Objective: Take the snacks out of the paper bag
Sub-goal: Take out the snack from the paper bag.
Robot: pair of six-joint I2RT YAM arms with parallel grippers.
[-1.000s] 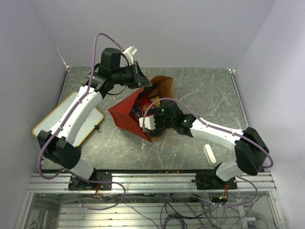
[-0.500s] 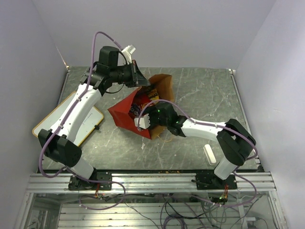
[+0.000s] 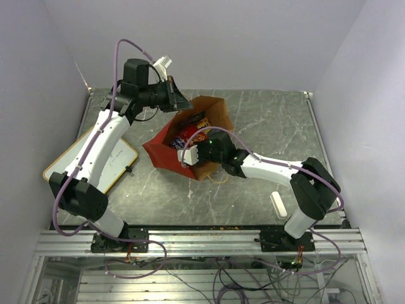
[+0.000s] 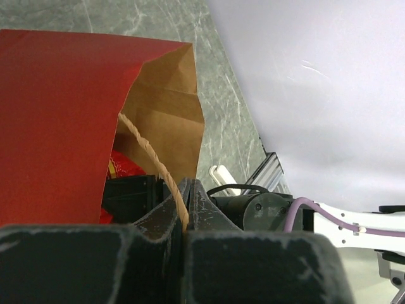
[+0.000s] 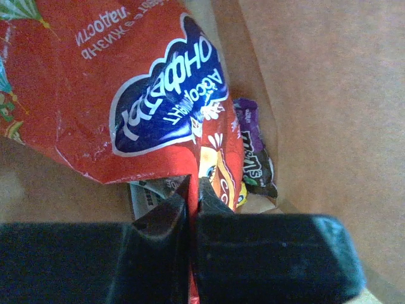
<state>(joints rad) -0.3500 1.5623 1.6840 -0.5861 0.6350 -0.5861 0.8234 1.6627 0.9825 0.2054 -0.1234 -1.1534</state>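
Red packet (image 5: 126,88): edge pinched in closed right gripper (image 5: 192,190), inside paper bag (image 4: 57,114); left gripper (image 4: 185,209) clamps its handle (image 4: 149,155).

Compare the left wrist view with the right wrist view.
Left wrist only: the bag's red outside, the table, and the left gripper shut on the handle. Right wrist only: a purple wrapper and the right gripper shut on the packet. Both: the bag's brown inside and the red packet.

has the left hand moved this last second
Yes: against the whiteboard, the left hand, gripping the paper bag by its handle, shifted left and toward the back wall.
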